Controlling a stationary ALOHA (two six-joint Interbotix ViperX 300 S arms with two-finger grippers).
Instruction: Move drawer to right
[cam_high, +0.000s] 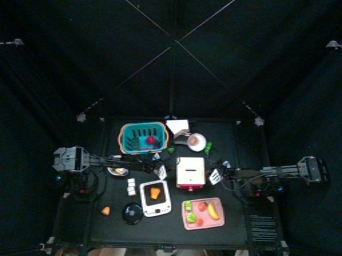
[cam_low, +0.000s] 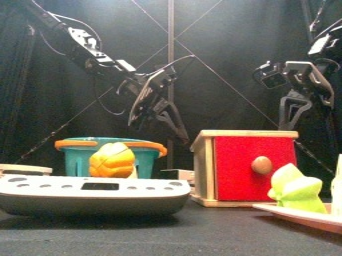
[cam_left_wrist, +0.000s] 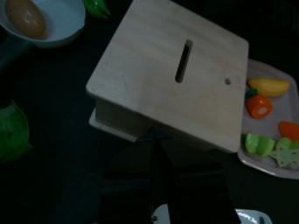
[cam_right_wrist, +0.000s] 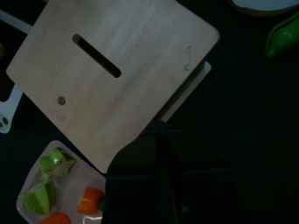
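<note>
Mid-table, drawer w/ both arms close; fingers' state unclear, prob. can't tell.

- The drawer shows pale, unfinished-looking wood on top, smooth and matt, grain faint.
- Its front panel is painted red, matt, with a rounded wooden knob.
- The teal basket looks like slatted plastic.
- The table is black and dull.
- The curtains are black matt cloth.

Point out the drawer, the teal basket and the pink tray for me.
drawer (cam_low: 255, 165): front view, on its red front face beside the knob.
teal basket (cam_high: 134, 132): top view, on its rim.
pink tray (cam_high: 190, 224): top view, on a bare corner.
</note>
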